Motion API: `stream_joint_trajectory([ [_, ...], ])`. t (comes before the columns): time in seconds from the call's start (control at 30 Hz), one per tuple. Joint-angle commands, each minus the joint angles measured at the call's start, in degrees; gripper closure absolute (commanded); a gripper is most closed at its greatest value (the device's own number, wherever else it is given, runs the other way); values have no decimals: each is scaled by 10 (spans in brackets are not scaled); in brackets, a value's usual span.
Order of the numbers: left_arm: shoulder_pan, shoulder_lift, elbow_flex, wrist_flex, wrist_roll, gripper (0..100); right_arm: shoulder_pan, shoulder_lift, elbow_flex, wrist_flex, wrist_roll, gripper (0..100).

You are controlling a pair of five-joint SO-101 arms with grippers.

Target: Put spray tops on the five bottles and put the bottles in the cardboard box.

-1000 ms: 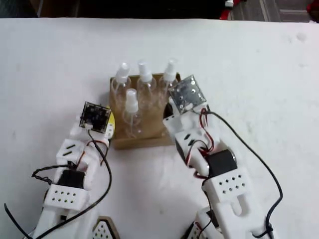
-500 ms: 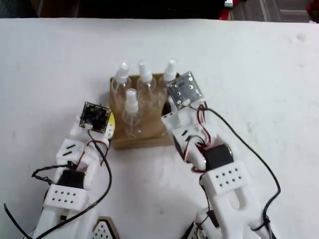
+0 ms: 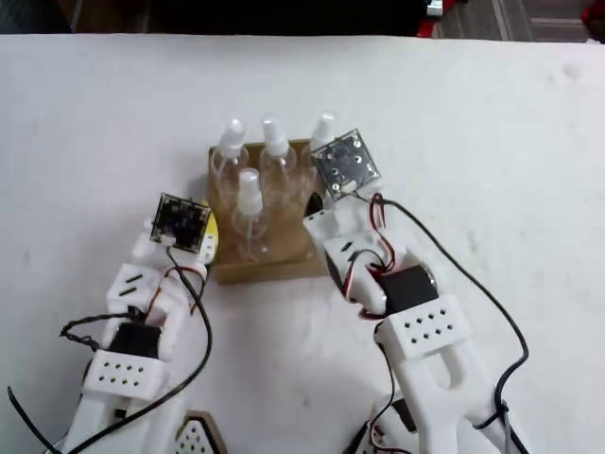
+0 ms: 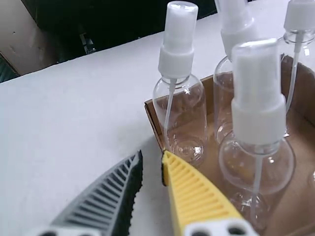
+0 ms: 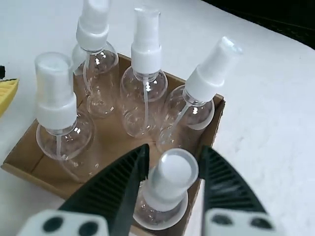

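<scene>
Cardboard box [image 3: 260,272], brown, shallow and open-topped, is seen mid-way across the white table [image 3: 492,142]. A white printed arm is set at either side of it: the right arm [image 3: 416,326] is stretched over the near right corner, and the left arm [image 3: 132,312] is parked beside the left wall. Four clear round plastic bottles [image 5: 145,93] with white spray tops are stood upright inside. The fifth bottle [image 5: 165,211], of the same kind, is placed in the last free corner, its base apparently on or just above the box floor. The right gripper [image 5: 174,148], black and ribbed, is closed about this bottle's white spray top [image 5: 172,172], one jaw on each side, with no clear gap to be made out. The left gripper [image 4: 152,156], one jaw grey and one yellow, is held barely parted and empty just outside the box. The step in hand is judged to be the setting-down of the last bottle. The bottle is best lowered upright until its base is fully borne by the cardboard. Only then should the jaws be spread, evenly, so that the light bottle is not tipped. A straight upward lift is advised, since the neighbouring bottle [image 5: 189,110] stands just beside and could be knocked by any sideways move.
</scene>
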Motion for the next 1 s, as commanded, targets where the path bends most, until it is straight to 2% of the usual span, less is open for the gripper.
stream_joint_trajectory([
  [0.0,4,0,-8,-14,-5,932,5,1,-23,-9,-3,986],
  [0.1,4,0,-8,-14,-5,932,5,1,-22,-9,-3,954],
  [0.27,4,0,-8,-14,-5,932,5,1,-9,-15,-3,976],
  [0.5,4,0,-8,-14,-5,932,30,1,48,-95,-2,979],
  [0.83,4,0,-8,-14,-5,932,27,1,49,-95,-6,975],
  [0.97,4,0,-8,-14,-5,932,27,1,48,-95,-6,883],
])
